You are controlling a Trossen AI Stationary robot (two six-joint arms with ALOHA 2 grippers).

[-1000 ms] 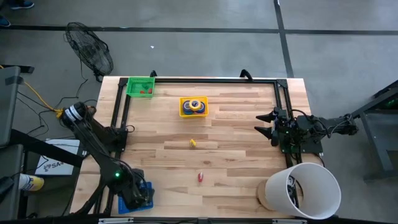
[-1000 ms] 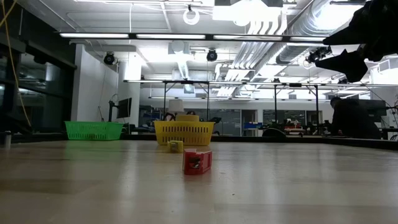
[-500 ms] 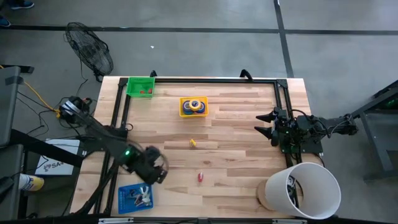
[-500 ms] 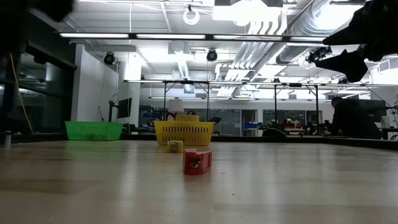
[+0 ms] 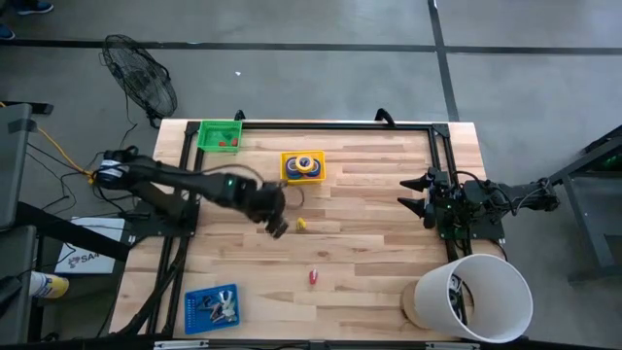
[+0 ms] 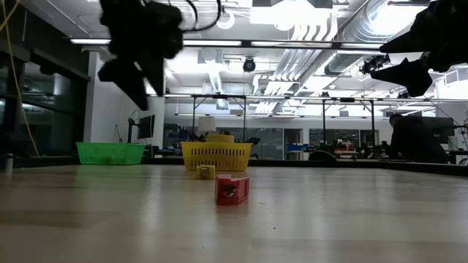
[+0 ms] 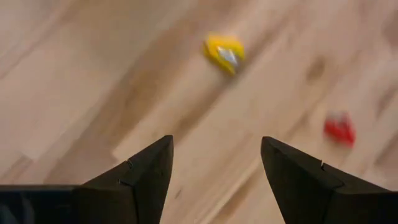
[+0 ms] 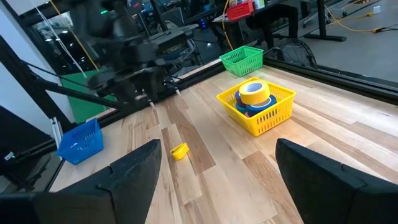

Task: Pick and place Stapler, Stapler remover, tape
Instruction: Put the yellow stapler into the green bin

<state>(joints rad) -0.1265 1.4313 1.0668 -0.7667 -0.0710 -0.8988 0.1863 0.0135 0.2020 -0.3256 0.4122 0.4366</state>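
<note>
The tape rolls point(image 5: 303, 164), a yellow ring on top of blue ones point(image 8: 254, 94), lie in a yellow basket point(image 5: 288, 176) at the table's far middle. A small yellow piece point(image 5: 301, 224) point(image 7: 224, 53) lies on the wood at mid-table. A small red piece point(image 5: 313, 277) point(image 7: 339, 129) lies nearer the near edge. My left gripper point(image 5: 277, 227) point(image 7: 216, 140) hangs open above the table, just left of the yellow piece. My right gripper point(image 5: 418, 194) point(image 8: 217, 149) waits open, raised at the table's right side.
A green basket point(image 5: 220, 134) with small red pieces stands at the far left corner. A blue basket point(image 5: 212, 307) holding several items sits at the near left corner. A white bucket point(image 5: 474, 297) stands at the near right corner. Bare wood lies between the middle and the right arm.
My left gripper has risen from the blue basket at the near left corner and swung toward the far and right, arriving over mid-table beside the yellow piece. The blue basket and its contents now show uncovered. The right arm has kept still.
</note>
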